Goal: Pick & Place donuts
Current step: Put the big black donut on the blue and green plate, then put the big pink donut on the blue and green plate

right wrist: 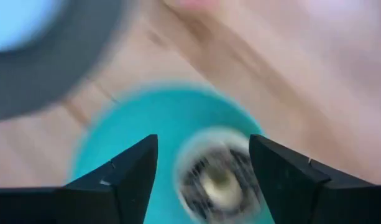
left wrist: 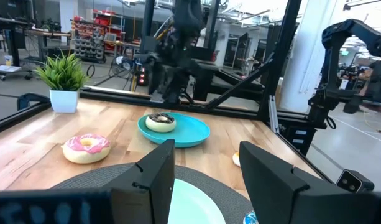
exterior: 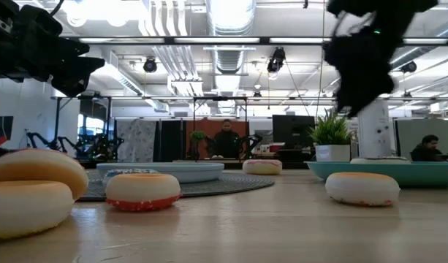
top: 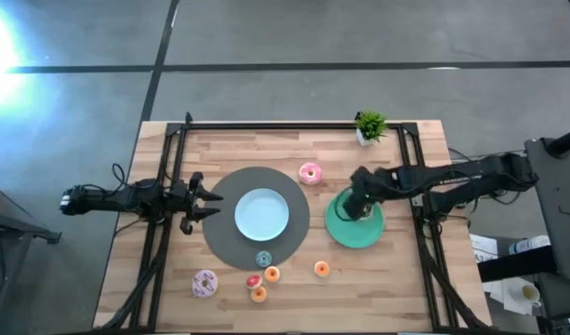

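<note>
1. High view: your right gripper (top: 361, 203) hangs over the green plate (top: 351, 229), hiding whatever lies there. The light-blue plate (top: 261, 214) sits bare on the grey mat (top: 231, 242). A bright pink donut (top: 310, 173) lies between mat and potted plant (top: 369, 126). Near the table's front edge lie a sprinkled pale pink donut (top: 205, 283), a blue mini (top: 263, 259), a red-pink mini (top: 254, 281) and three orange minis (top: 321, 269). Your left gripper (top: 210, 202) waits at the mat's left edge, fingers spread.
2. Low view: it shows the green plate's rim (exterior: 399, 172) and just the top of the donut on it; the right gripper (exterior: 362, 88) hangs above that rim.
3. Left wrist view: this one shows you the chocolate donut (left wrist: 160, 122) lying in the green plate (left wrist: 190, 132), the right arm just behind it.
4. Right wrist view: the right fingers (right wrist: 125, 177) stand apart, gripping nothing, with the chocolate donut (right wrist: 218, 180) on the plate below the gap.
</note>
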Controlling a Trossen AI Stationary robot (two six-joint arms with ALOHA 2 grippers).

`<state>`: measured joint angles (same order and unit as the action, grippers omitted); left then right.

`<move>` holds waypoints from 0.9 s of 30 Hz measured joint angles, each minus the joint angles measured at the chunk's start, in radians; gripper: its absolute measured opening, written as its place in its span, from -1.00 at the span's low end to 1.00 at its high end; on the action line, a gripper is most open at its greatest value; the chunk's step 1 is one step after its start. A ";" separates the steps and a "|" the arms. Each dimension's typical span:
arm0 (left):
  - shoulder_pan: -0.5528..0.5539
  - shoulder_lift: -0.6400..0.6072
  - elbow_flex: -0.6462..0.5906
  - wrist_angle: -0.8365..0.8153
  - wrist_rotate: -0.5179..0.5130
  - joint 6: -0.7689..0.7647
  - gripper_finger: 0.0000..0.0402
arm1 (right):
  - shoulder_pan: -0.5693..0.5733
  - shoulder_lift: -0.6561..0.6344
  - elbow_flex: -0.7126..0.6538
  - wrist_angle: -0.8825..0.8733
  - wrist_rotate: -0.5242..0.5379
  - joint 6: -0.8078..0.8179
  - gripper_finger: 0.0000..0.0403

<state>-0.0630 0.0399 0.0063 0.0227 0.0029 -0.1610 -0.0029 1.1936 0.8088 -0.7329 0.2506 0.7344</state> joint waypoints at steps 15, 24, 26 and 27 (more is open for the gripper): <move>0.000 0.000 0.000 0.000 0.000 0.000 -0.23 | -0.442 0.507 0.341 0.113 -0.307 -0.035 0.21; 0.000 0.000 0.000 0.000 0.000 0.000 -0.23 | -0.437 0.689 0.504 0.011 -0.323 -0.111 0.20; 0.000 0.000 0.000 0.000 0.000 0.000 -0.23 | -0.437 0.712 0.522 0.011 -0.326 -0.111 0.18; 0.000 0.000 0.000 0.000 0.000 0.000 -0.23 | -0.437 0.724 0.529 0.013 -0.327 -0.114 0.17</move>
<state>-0.0628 0.0402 0.0063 0.0227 0.0029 -0.1608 -0.4404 1.9177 1.3377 -0.7201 -0.0769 0.6205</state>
